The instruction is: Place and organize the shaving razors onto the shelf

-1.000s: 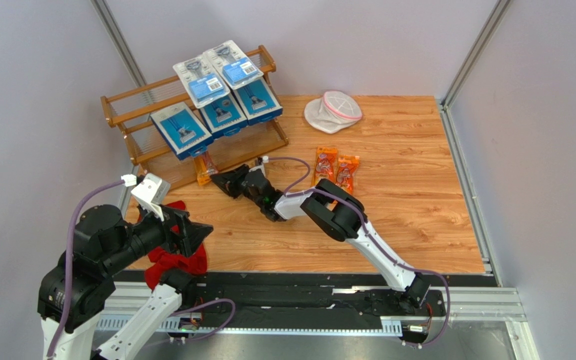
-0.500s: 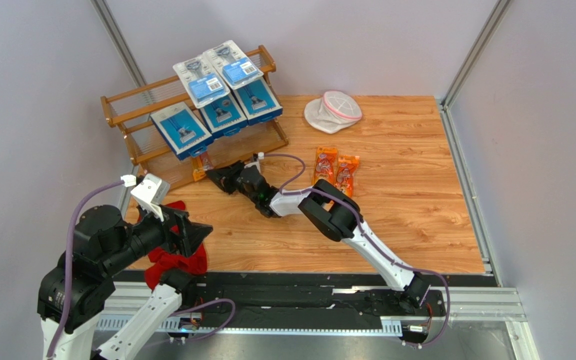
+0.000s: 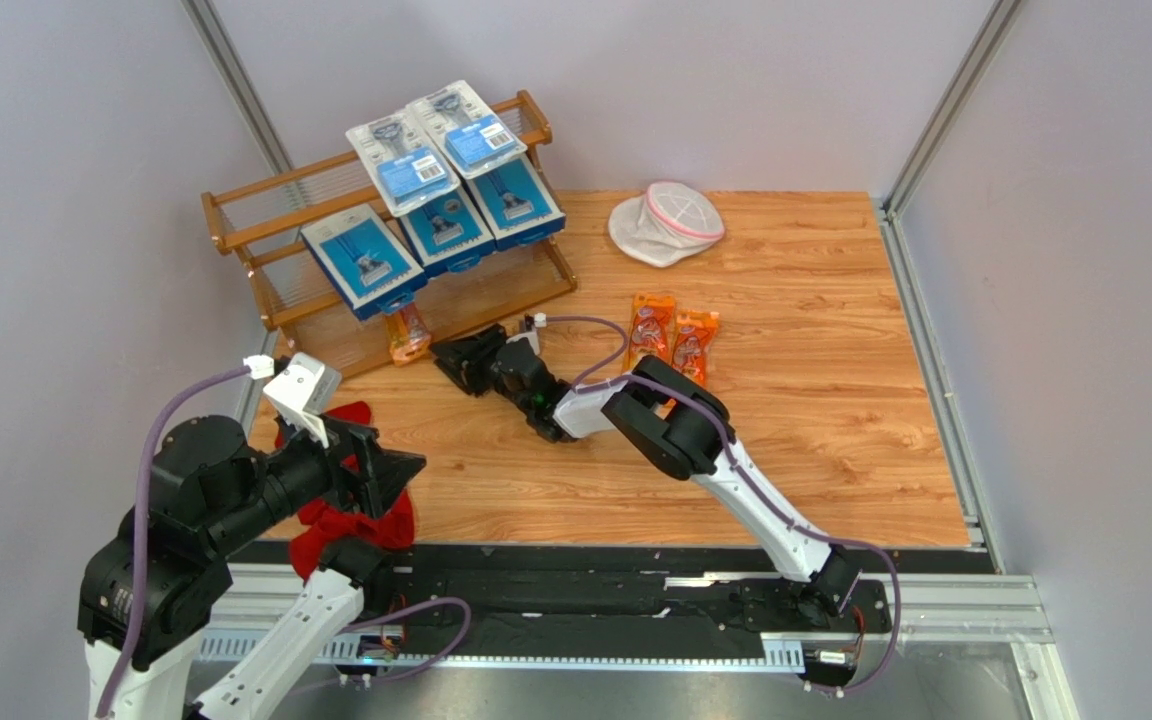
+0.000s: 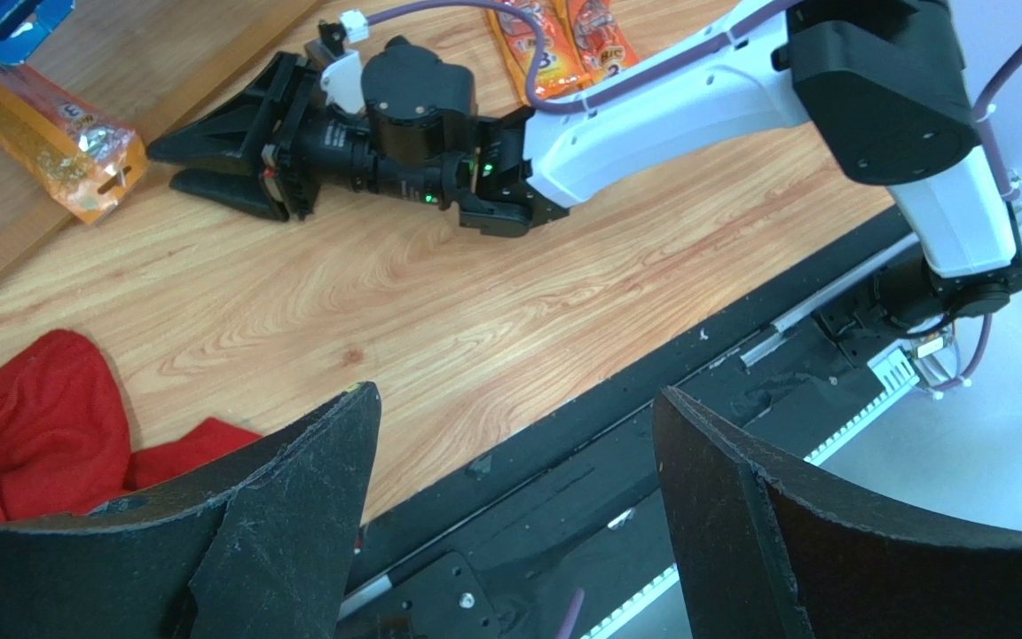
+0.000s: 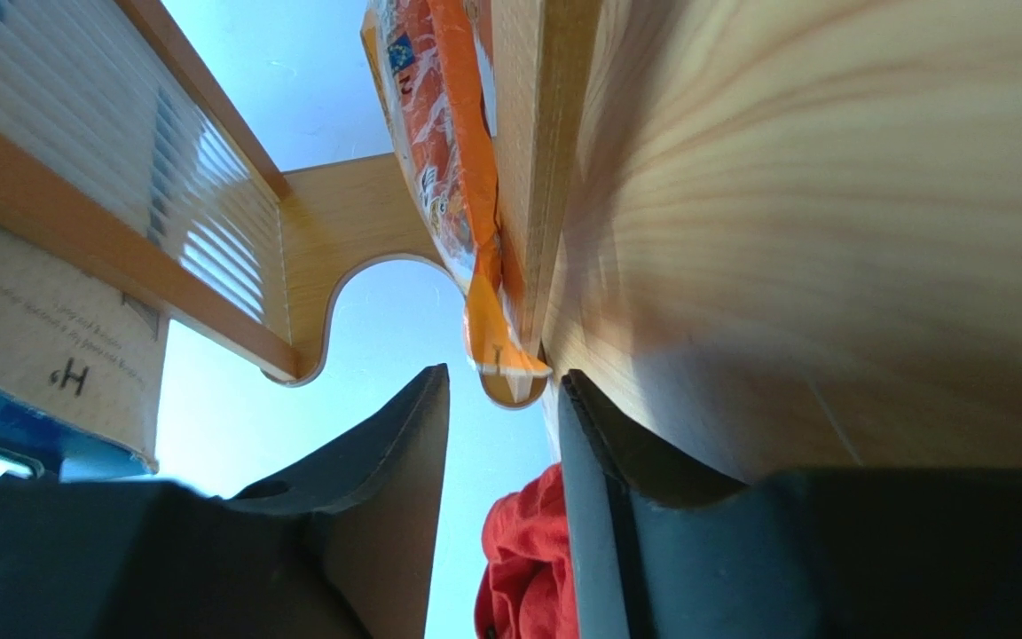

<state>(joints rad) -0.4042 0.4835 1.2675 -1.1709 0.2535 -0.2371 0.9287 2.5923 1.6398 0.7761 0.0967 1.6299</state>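
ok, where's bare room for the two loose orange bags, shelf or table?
Shelf: the top tier's left end, left of the blister packs, is bare. The lower tier right of the orange bag looks bare too. Table: open wood right of the two loose bags. Crowded: below the blue boxes, where the right pincer sits.

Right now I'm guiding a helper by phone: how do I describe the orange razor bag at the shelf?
Find the brown wooden shelf, far left. At its lower tier's front edge, under the blue boxes, lies one narrow orange bag. The two other orange bags lie together on the table; this one is alone, by the right fingers.
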